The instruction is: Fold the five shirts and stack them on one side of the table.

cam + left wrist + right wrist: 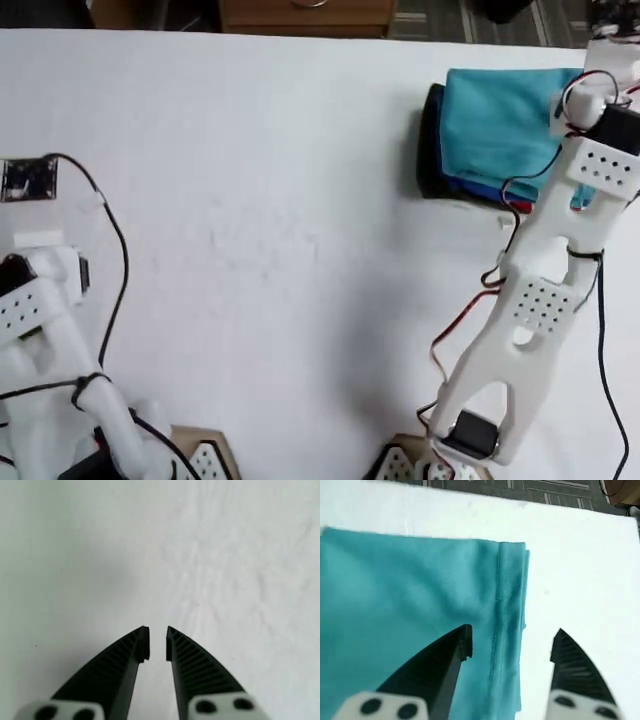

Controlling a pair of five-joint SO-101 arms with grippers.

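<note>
I see the right end effector (512, 642) wide over the teal shirt (410, 590) topping the stack (480, 140); left end effector (155, 642) narrow above the table (225, 555).

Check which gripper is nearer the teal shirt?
Right. The right gripper hangs over the folded edge of the teal shirt; the left gripper is over bare table, far across from it.

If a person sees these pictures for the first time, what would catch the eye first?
A stack of folded shirts sits at the table's far right, with a teal shirt on top. The right end effector hangs open over that shirt's edge. The left end effector, slightly open, is above the white table.
</note>
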